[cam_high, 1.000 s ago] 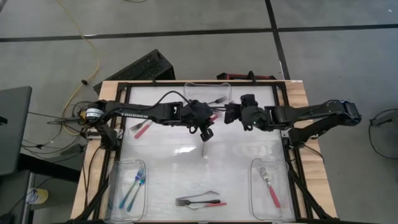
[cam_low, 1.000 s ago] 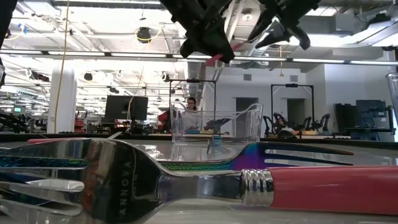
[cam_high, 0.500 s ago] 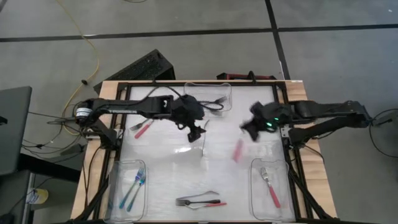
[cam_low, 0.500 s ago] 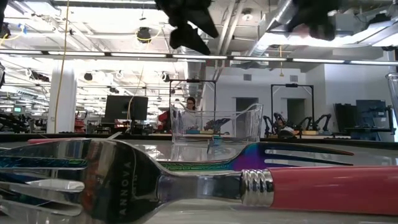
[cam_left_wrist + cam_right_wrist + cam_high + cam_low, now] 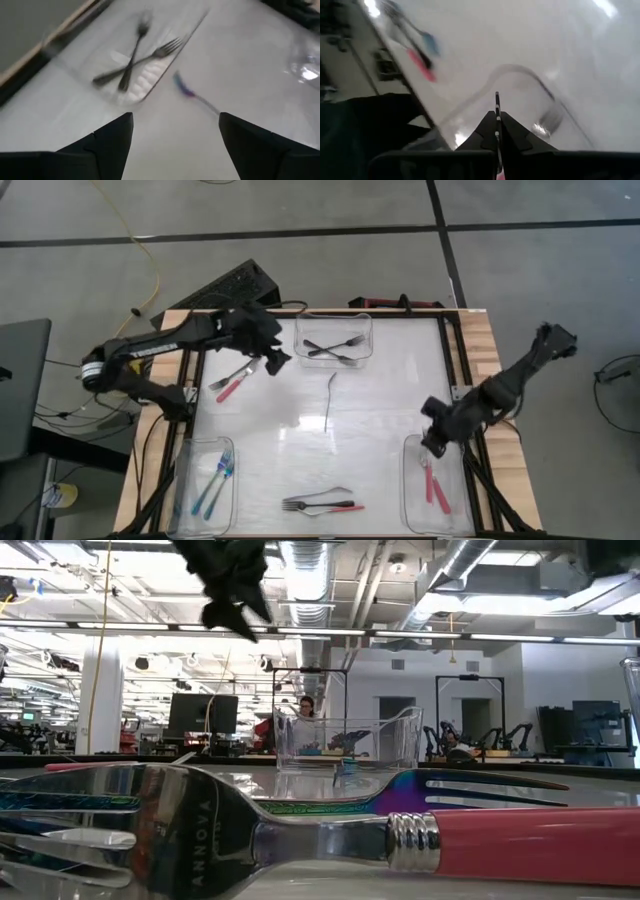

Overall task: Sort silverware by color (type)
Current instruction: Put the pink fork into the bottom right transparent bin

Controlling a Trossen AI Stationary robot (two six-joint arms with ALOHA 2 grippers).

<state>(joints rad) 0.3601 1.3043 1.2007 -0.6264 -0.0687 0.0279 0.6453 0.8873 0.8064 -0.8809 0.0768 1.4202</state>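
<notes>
**Red-handled piece over the 4 o'clock bin: release step**

White tabletop point(image 5: 380, 380) on a wooden frame, grey floor around it, open lab hall behind in the low view.

Right end effector point(image 5: 433, 448) hung at 4 o'clock, clamped on a thin red-handled utensil point(image 5: 496, 102), just above the clear right bin point(image 5: 410, 470). One red fork point(image 5: 441, 496) lay inside that bin. Left end effector point(image 5: 274, 360) hovered at 10 o'clock, fingers apart and empty, near a loose red fork point(image 5: 230, 387).

Judgement, step in hand: drop the held piece into the right bin.
- Centre it over the bin floor, clear of the wall, before the fingers part.
- Lower first; a thin utensil let go from height may bounce or come to rest leaning on the rim.
- Line the handle up with the bin's long side.

Other silverware: dark forks point(image 5: 333, 348) crossed in the 12 o'clock bin point(image 5: 300, 330); teal forks point(image 5: 215, 480) in the 8 o'clock bin point(image 5: 185, 480); a thin utensil point(image 5: 328, 400) loose near centre; a small pile point(image 5: 320, 503) at 6 o'clock.

View differences: only the high view gave the whole layout. Only the right wrist view showed the grip itself. The left wrist view confirmed the gap between the left fingers. The low view showed the pile's pink-handled fork point(image 5: 520, 845) up close, but only a sliver of the right bin.
</notes>
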